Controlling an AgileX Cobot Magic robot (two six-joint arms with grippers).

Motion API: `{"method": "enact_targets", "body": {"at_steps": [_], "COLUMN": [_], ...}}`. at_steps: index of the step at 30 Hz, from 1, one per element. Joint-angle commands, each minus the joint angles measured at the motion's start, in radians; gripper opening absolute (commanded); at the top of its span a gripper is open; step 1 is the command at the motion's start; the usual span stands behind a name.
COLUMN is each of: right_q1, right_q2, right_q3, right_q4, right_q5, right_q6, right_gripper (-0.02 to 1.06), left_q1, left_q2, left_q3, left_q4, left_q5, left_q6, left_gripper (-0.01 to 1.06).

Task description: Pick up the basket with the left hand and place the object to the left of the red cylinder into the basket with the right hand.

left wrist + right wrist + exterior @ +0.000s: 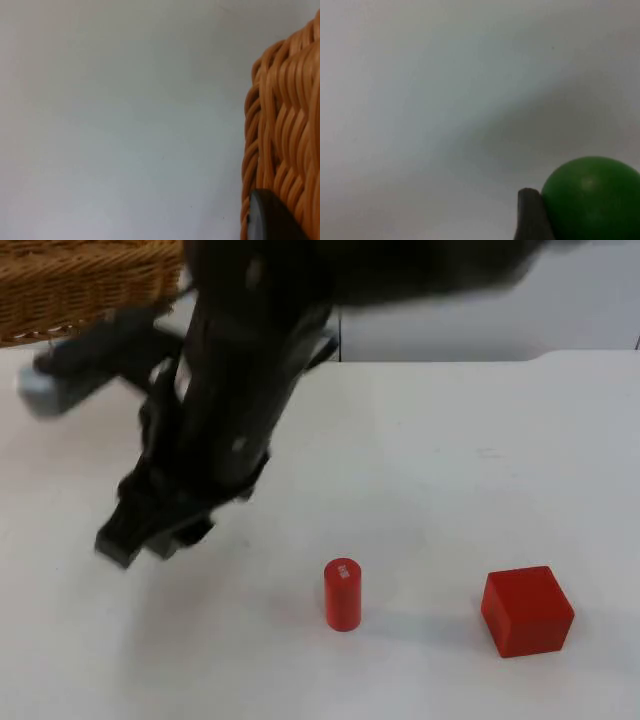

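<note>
The woven wicker basket (80, 285) hangs at the far left of the table. In the left wrist view my left gripper is shut on its wall (287, 135), with a black fingertip (270, 217) against the weave. My right arm reaches across the table, and its gripper (150, 535) hovers over the white table left of the red cylinder (342, 594). In the right wrist view a green ball (592, 200) sits against the black fingertip (531, 216), held well above the table and its own shadow. In the top view the ball is hidden by the gripper.
A red cube (527, 610) stands to the right of the cylinder near the front edge. The grey partition wall (480, 320) closes the table at the back. Bare white table (450, 460) lies behind the cylinder and the cube.
</note>
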Motion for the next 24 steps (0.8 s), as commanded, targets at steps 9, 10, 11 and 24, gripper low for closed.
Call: {"method": "enact_targets", "body": {"at_steps": [9, 10, 11, 24], "right_q1": [-0.002, -0.013, -0.018, -0.13], "right_q2": [-0.28, -0.287, -0.287, -0.014], "right_q3": [0.027, -0.008, -0.05, -0.554], "right_q4": [0.0, 0.0, 0.0, 0.024], "right_q5": [0.102, 0.121, 0.139, 0.113], "right_q6": [-0.044, -0.044, -0.044, -0.044], "right_gripper": [0.0, 0.0, 0.0, 0.0], "left_q1": [0.0, 0.0, 0.0, 0.0], "left_q2": [-0.01, -0.01, -0.01, -0.01], "left_q3": [-0.003, -0.003, -0.003, -0.003], "left_q4": [-0.035, -0.035, -0.035, -0.032], "left_q5": [0.004, 0.004, 0.004, 0.004], "left_q6": [0.003, 0.003, 0.003, 0.016], "left_gripper": [0.0, 0.0, 0.0, 0.0]}}
